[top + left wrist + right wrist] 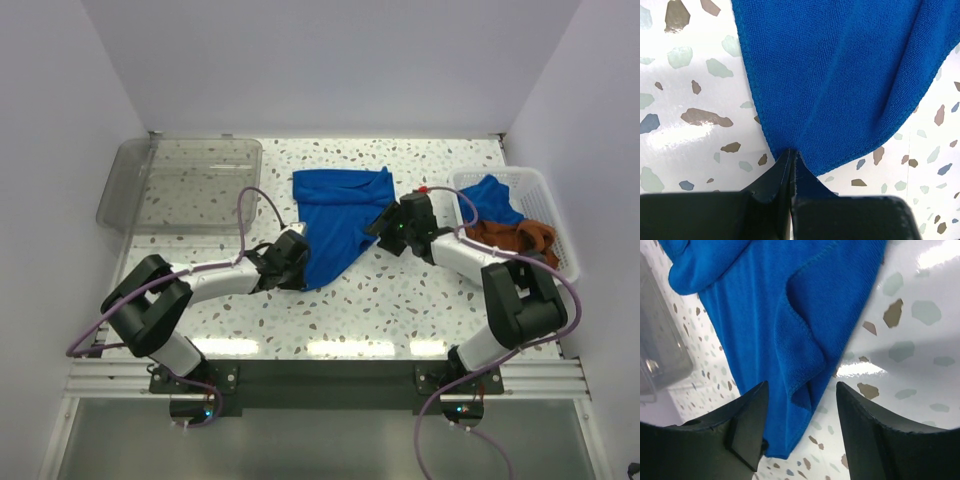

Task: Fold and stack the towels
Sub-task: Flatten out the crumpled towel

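The towel [338, 215] lies mid-counter, nearer the far edge. The left gripper [791, 159] pinches its near corner; the right gripper [801, 390] is spread astride its right hem. Best to close the right fully on that hem, then lift the 2 corners level.

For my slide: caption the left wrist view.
Left gripper shut on a corner of the blue towel, speckled table beneath.

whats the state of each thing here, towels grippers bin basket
left gripper: shut on a corner of the table towel
right gripper: open, straddling a fold of that towel
table towel: unfolded, rumpled
clear bin: upright, no towels inside
basket: holds two towels
second blue towel: crumpled in basket
rust towel: crumpled in basket
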### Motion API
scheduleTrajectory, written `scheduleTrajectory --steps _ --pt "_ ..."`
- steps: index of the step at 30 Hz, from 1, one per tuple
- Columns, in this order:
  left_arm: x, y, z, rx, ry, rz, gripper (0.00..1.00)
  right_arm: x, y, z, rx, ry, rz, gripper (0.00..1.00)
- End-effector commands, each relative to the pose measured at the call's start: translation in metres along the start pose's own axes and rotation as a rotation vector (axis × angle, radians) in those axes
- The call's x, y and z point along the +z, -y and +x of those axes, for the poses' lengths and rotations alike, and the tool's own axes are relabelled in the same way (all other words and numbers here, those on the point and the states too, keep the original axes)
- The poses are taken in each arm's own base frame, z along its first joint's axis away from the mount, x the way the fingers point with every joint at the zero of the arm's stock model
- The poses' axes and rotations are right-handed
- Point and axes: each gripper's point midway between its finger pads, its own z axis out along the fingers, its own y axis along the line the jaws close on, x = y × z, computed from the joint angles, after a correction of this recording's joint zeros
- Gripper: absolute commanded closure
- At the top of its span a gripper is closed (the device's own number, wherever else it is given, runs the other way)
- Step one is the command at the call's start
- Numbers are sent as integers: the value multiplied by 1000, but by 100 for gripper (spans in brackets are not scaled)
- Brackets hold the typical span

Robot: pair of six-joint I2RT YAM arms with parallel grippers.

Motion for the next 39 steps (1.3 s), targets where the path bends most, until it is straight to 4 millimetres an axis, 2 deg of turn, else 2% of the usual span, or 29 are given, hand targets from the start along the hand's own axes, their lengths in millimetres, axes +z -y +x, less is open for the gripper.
scheduleTrajectory --steps 1,6,11,19,23,30,37,39 --pt "-3 -24 28 26 -90 -78 100 5 -6 -5 170 44 -27 39" --pt "-3 -23 27 26 -88 -77 100 10 -1 6 240 20 -23 37" --pt "-3 -22 27 26 -92 -77 100 17 -6 11 277 8 -30 37" --pt "-3 -24 28 27 -94 -85 100 27 -9 9 321 19 -35 39" --pt "-3 -26 29 26 -95 -90 100 26 -12 6 317 31 -38 44" --pt "-3 -29 33 28 -102 -96 100 25 -17 0 314 42 -44 59" --pt "-3 -30 33 27 -101 -100 100 28 -11 -1 308 59 -18 67" --pt "-4 -31 34 27 -102 -103 100 29 -10 -3 299 64 -10 73"
